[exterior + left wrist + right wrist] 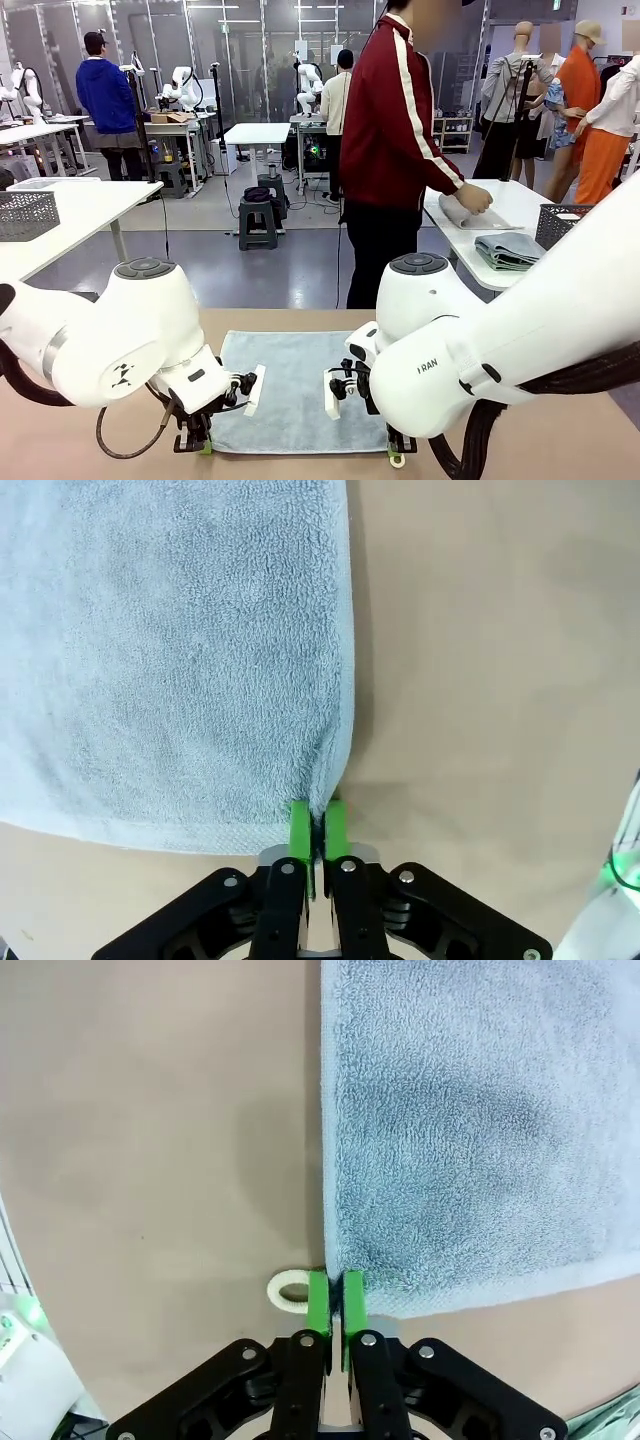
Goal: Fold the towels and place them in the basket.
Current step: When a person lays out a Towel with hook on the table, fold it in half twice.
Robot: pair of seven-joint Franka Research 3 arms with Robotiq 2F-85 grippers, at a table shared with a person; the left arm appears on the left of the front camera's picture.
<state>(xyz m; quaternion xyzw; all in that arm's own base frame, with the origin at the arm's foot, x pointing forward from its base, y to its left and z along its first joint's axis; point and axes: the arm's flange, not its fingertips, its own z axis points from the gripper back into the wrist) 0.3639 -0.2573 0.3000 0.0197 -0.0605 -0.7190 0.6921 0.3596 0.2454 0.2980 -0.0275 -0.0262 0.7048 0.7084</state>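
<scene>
A light grey-blue towel (300,385) lies flat on the tan table (300,322) between my two arms. My left gripper (203,446) is shut on the towel's near left corner (300,780), its green pads (299,825) pinching the hem. My right gripper (397,458) is shut on the near right corner (400,1280), and a small white loop (289,1292) lies beside its pads (318,1298). A dark mesh basket (562,224) stands on a white table at the far right.
A person in a red jacket (395,120) stands past the far edge, one hand on a rolled pale towel (462,213) on the white side table (520,205). Folded towels (508,250) lie by the basket. Another mesh basket (25,215) sits on a white table at left.
</scene>
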